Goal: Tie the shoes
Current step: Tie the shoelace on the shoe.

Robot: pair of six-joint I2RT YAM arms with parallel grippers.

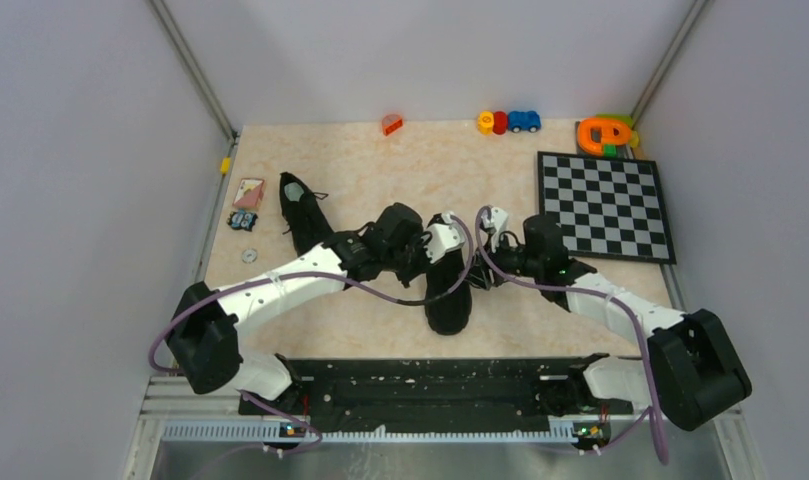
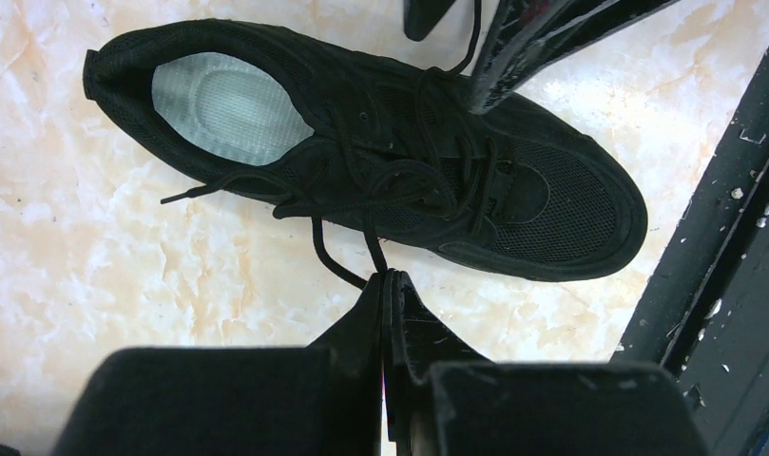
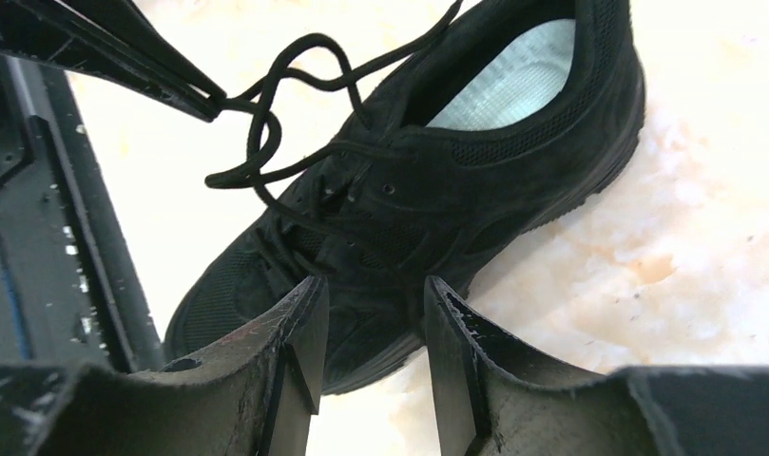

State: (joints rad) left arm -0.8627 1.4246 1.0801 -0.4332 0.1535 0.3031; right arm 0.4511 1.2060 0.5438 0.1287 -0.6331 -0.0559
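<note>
One black shoe [image 1: 448, 300] lies between my two grippers, toe toward the near edge; its pale insole [image 2: 223, 95] shows in the left wrist view. The other black shoe [image 1: 302, 215] lies apart at the back left. My left gripper [image 2: 388, 276] is shut on a thin black lace [image 2: 369, 242] just beside the shoe's flank. In the right wrist view that lace [image 3: 266, 142] runs in loose loops from the left gripper's tips to the eyelets. My right gripper [image 3: 373, 282] hangs open over the shoe's side, with a black lace between its fingers.
A black-and-white chessboard [image 1: 605, 205] lies at the right. Small toys sit along the back edge: an orange block [image 1: 391, 124], a yellow-red-blue toy [image 1: 508, 122] and an orange-green one [image 1: 605, 133]. A card [image 1: 248, 192] and a washer [image 1: 248, 256] lie left. The black base rail [image 1: 430, 385] spans the near edge.
</note>
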